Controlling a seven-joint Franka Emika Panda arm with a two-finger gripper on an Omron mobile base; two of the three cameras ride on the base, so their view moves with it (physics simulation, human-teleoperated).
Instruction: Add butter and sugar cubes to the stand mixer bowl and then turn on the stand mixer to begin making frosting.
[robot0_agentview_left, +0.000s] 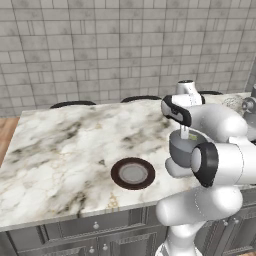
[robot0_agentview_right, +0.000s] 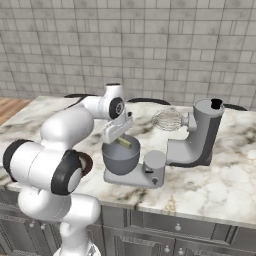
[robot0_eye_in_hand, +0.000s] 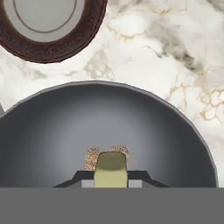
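Hand view looks straight down into the mixer bowl (robot0_eye_in_hand: 105, 127), a smooth grey metal basin with a thin rim, and the hand (robot0_eye_in_hand: 111, 177) is clamped on the butter (robot0_eye_in_hand: 111, 166), a blunt pale-yellow stick held well above the bowl's floor; behind it lie the sugar cubes (robot0_eye_in_hand: 94, 156), speckled tan and grainy, already inside. Beyond the rim sits the plate (robot0_eye_in_hand: 48, 26) (dark brown, glossy, with a grey centre) on the veined marble desk (robot0_eye_in_hand: 166, 48). Left base view shows the same plate (robot0_agentview_left: 132, 173) bare on the desk (robot0_agentview_left: 65, 150), with the arm bent over the bowl (robot0_agentview_left: 181, 150). Right base view gives the stand mixer (robot0_agentview_right: 200, 137), matte grey-silver, its head tilted up and the wire whisk (robot0_agentview_right: 166, 120) hanging clear of the bowl (robot0_agentview_right: 120, 155), the butter (robot0_agentview_right: 124, 142) poised at the rim. By my reading the sugar is done, the butter only needs releasing, and switching on remains.
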